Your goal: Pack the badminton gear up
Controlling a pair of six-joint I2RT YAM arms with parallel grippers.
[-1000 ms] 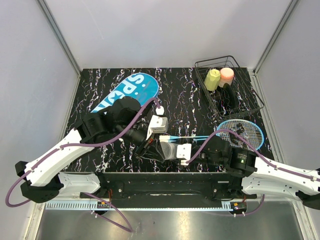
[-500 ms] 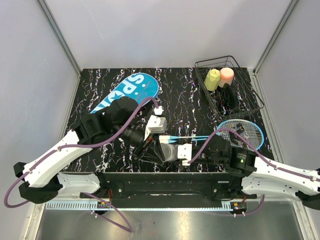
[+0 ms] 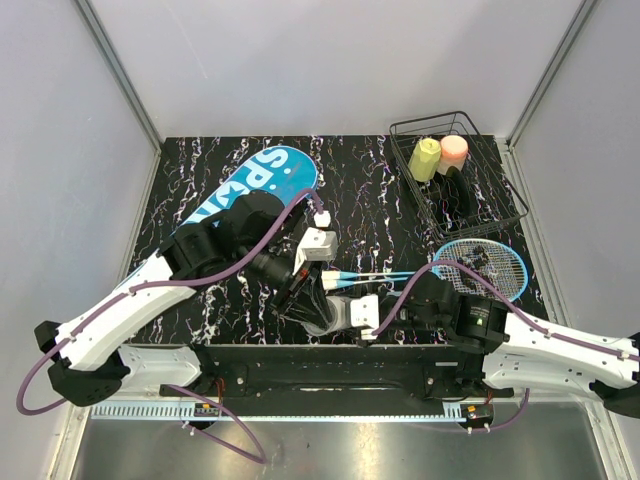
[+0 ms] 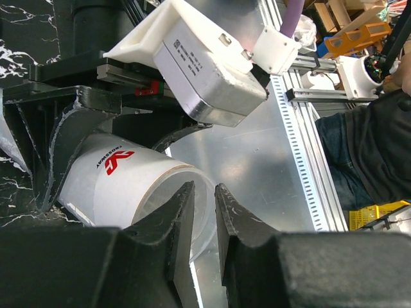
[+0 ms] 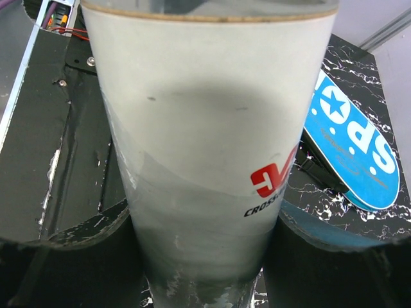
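Table (image 3: 380, 195): layout matches 1 s ago except at lower centre.
SPORT cover (image 3: 262, 178) lies flat at upper left, unmoved.
Wire basket (image 3: 503, 205) is at upper right, same spot. Yellow bottle (image 3: 424, 158) and pink bottle (image 3: 454, 148) sit side by side at its far end.
Blue-framed racket (image 3: 500, 262): head at right centre just below the basket, shaft running left toward centre. No shift.
White tube (image 5: 205, 128) is at lower centre. The right gripper (image 5: 202, 221) clamps its body, one finger on each side.
Delta: the right wrist and tube have slid slightly down-left.
Left gripper (image 4: 204, 189) is at the tube's open end, roughly where it was. Its fingers are nearly together, with a thin slit over the rim. Can't tell if it pinches the rim.
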